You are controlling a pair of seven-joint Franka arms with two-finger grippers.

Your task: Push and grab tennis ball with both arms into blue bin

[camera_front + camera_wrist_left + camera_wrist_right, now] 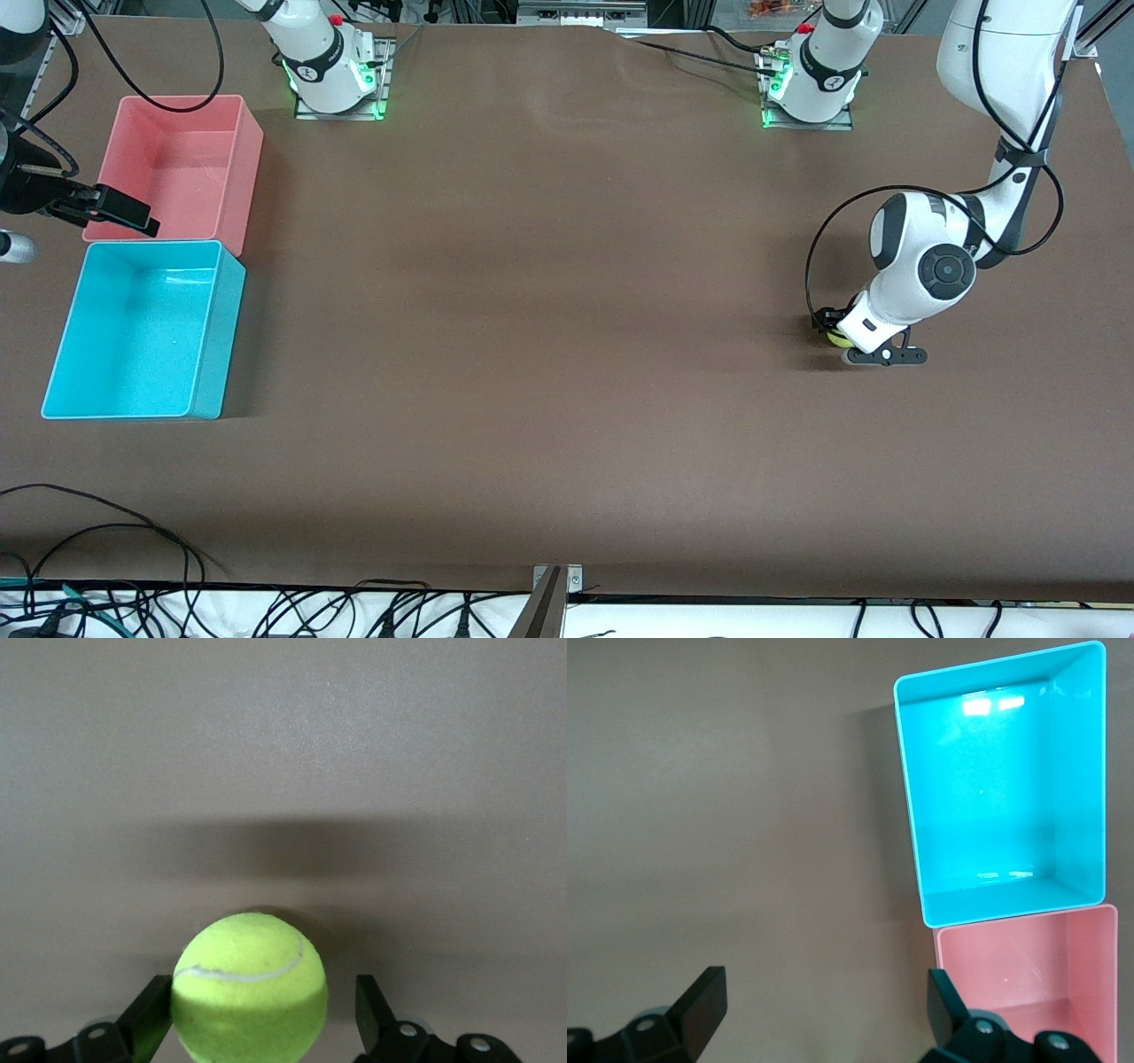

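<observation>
The tennis ball [836, 338] lies on the brown table toward the left arm's end. My left gripper [831, 326] is low at the table with its fingers on either side of the ball. In the left wrist view the ball [250, 988] sits between the open fingers of the left gripper [262, 1014]; one finger [149, 1014] touches it and the other stands a little apart. The blue bin [219, 332] stands empty at the right arm's end. My right gripper [124, 213] hangs open and empty above the edge of the pink bin. The right wrist view shows that gripper [824, 1005] and the blue bin [1081, 771].
A pink bin [249, 168] stands against the blue bin, farther from the front camera, and also shows in the right wrist view [1028, 983]. Wide bare tabletop [532, 310] lies between the ball and the bins. Cables [106, 532] lie along the table's front edge.
</observation>
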